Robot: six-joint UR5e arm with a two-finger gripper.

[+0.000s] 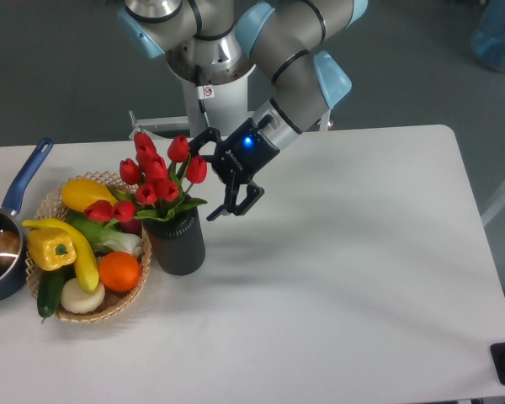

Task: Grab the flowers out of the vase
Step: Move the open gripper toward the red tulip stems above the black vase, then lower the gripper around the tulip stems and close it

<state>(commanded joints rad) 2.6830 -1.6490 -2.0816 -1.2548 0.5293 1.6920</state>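
One blue-handled pot (7, 244) sits far left of the vase (178, 241), then a woven basket (109, 310) of smooth produce touching it. Red tulip flowers (157, 177) stand in that ribbed black cylinder. Just right, the gripper (212, 175) gapes wide, empty.

Spread end effector (204, 177) beside flowers (156, 178), in vase (178, 240)

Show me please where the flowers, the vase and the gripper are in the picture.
flowers (156, 172), fixed camera view, on a red bud in the middle of the bunch.
vase (179, 244), fixed camera view, on its ribbed black wall.
gripper (204, 174), fixed camera view, midway between its open fingertips.
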